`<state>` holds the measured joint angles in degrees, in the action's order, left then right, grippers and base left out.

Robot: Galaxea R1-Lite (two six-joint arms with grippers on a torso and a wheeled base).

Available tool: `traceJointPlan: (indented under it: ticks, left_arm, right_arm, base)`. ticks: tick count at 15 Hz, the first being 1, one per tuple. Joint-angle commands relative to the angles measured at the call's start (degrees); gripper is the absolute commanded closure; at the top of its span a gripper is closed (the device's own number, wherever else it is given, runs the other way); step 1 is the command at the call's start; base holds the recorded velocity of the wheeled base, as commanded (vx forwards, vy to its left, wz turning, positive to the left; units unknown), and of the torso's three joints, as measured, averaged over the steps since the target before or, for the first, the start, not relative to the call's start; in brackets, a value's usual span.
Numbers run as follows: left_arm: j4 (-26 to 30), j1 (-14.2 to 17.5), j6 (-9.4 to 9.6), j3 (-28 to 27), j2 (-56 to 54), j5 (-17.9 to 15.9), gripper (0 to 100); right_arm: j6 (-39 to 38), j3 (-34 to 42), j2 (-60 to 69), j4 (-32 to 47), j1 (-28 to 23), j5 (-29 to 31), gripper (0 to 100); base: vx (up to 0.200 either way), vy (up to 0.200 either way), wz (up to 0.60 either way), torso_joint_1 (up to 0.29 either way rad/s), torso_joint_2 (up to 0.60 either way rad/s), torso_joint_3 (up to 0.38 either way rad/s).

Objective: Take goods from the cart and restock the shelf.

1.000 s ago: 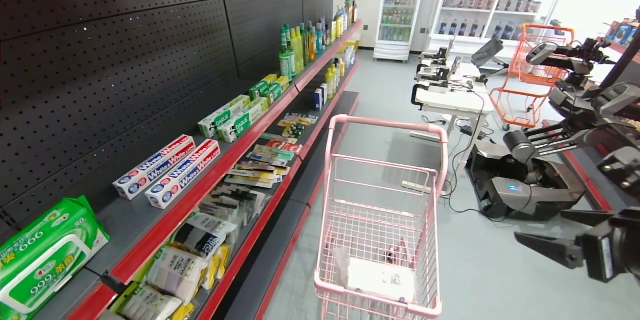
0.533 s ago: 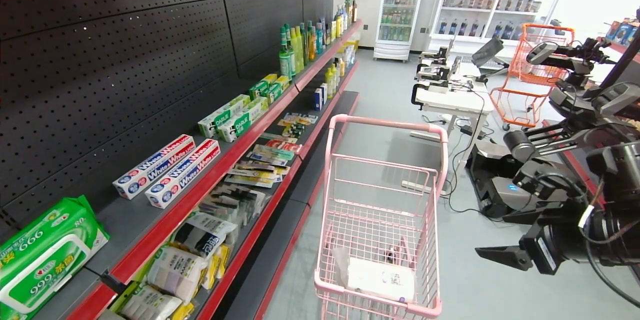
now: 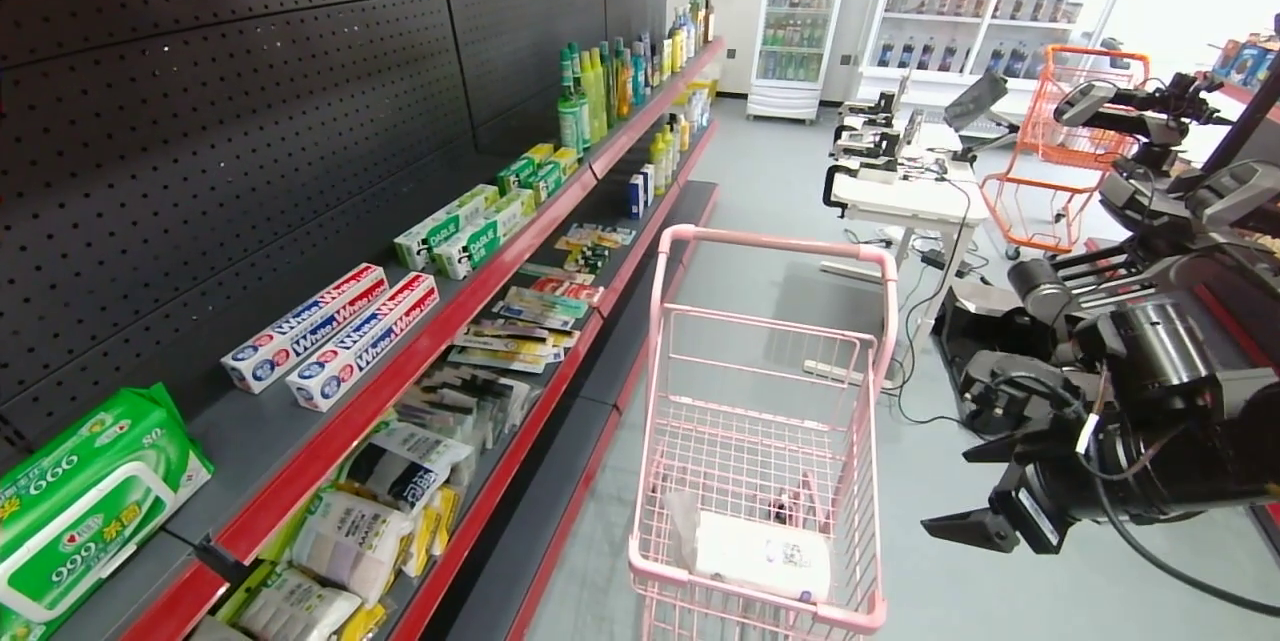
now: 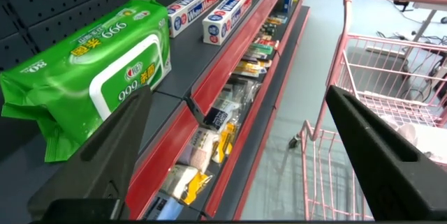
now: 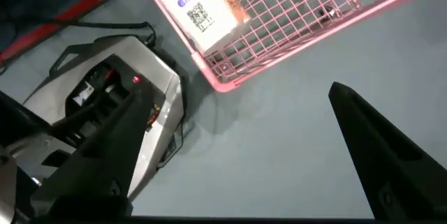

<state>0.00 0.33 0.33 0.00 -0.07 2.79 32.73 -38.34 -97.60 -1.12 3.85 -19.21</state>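
A pink cart [image 3: 768, 361] stands in the aisle beside the shelf [image 3: 330, 441]. On its wire floor lies a white package [image 3: 762, 557], which the right wrist view also catches [image 5: 199, 9] inside the cart [image 5: 300, 25]. My right gripper [image 3: 945, 491] hangs open and empty to the right of the cart, about level with the basket's lower part; in its own view [image 5: 241, 98] it is over grey floor. My left gripper [image 4: 237, 91] is open and empty by the shelf's front edge, near a green wipes pack [image 4: 91, 70] and the cart [image 4: 380, 77].
The shelf board carries the green wipes pack [image 3: 75, 501], two toothpaste boxes [image 3: 335, 331] and, farther on, green boxes [image 3: 460, 231] and bottles [image 3: 590, 96]. Lower boards hold packets [image 3: 400, 466]. A dark machine [image 3: 1000, 341] and cables lie right of the cart; an orange cart [image 3: 1065, 141] stands beyond.
My right arm has swung left toward the cart, its open gripper now closer to the basket. The head camera shifted slightly. The cart and goods stayed put.
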Motion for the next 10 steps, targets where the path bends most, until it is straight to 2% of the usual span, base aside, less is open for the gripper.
traceJointPlan:
  ticks: [1,5,10]
  left_arm:
    - [0.0,0.0,0.02,0.0,0.1,0.0,0]
    - [0.0,0.0,0.02,0.0,0.1,0.0,0]
    - [0.0,0.0,0.02,0.0,0.1,0.0,0]
  right_arm:
    - [0.1,-0.4,-2.9,-0.8,0.2,1.0,0]
    - [0.9,-1.7,-4.5,-1.7,3.2,3.7,0]
    - [4.6,-2.3,-8.3,-4.1,2.4,4.8,0]
  base:
    - [0.000,0.000,0.00,-0.110,0.21,0.115]
    - [0.000,0.000,0.00,-0.115,0.25,0.130]
    - [0.000,0.000,0.00,-0.151,0.33,0.175]
